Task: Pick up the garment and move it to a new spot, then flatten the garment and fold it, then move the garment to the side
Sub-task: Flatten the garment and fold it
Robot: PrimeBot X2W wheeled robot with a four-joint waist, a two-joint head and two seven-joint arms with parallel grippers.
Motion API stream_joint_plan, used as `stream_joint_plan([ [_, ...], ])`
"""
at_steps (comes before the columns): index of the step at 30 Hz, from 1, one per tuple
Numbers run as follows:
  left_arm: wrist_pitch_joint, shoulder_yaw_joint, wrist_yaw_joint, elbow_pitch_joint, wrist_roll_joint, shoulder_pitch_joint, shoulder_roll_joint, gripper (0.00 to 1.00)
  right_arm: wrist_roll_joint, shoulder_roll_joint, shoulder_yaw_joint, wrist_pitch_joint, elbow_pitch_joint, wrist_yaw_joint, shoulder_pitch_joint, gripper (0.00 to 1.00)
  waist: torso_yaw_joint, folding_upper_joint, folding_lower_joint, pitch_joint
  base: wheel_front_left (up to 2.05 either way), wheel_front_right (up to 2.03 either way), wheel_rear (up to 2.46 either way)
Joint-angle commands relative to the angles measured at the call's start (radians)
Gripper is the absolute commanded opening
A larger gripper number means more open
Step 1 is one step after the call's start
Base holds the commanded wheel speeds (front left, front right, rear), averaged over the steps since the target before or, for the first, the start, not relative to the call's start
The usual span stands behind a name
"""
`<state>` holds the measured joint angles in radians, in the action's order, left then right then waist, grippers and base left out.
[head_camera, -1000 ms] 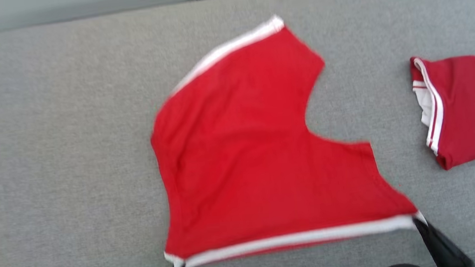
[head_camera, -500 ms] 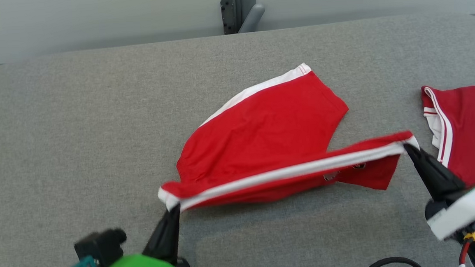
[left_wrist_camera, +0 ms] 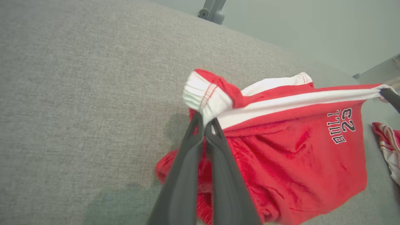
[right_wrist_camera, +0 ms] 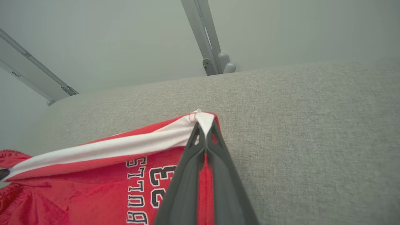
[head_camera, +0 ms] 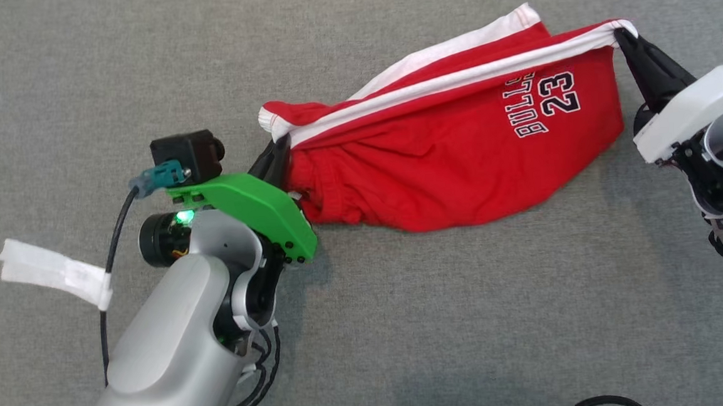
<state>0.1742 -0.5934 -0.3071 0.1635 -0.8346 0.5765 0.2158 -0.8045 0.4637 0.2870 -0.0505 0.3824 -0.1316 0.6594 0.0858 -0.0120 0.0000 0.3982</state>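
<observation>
The left gripper (left_wrist_camera: 204, 120), its two dark tapered fingers pinched tight, clamps the bunched, stitched white corner of the garment (head_camera: 459, 159). The right gripper (right_wrist_camera: 204, 125) is likewise clenched on the garment's opposite white-edged corner, so a white band runs taut between them. The garment is slightly glossy red cloth printed "BULLS 23". Its body sags in soft wrinkles onto the grey, coarse-woven worktop (head_camera: 407, 326). Past the garment's right-gripper end lies a second red-and-white cloth (left_wrist_camera: 387, 140). Behind the garment, a grey metal post (right_wrist_camera: 206, 40) rises beyond the worktop's rounded far edge. Well apart from the garment, a white tape tag (head_camera: 52, 272) hangs on a black cable (head_camera: 112, 231).
</observation>
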Motion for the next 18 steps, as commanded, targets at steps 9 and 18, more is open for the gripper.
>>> stream_joint_plan([
  [9, -0.025, -0.005, 0.049, 0.233, -0.005, 0.14, -0.078, 0.0, -0.017, 0.015, 0.123, 0.037, 0.195, 0.002, 0.174, 0.0, 0.109, 0.012, 0.0, 0.093, 0.0, 0.0, 0.0],
  [18, -0.057, -0.034, 0.087, 0.323, 0.001, 0.173, -0.115, 1.0, -0.012, 0.012, 0.216, 0.122, 0.294, 0.002, 0.263, 1.0, 0.113, 0.012, 0.0, 0.088, 0.0, 0.0, 0.0],
])
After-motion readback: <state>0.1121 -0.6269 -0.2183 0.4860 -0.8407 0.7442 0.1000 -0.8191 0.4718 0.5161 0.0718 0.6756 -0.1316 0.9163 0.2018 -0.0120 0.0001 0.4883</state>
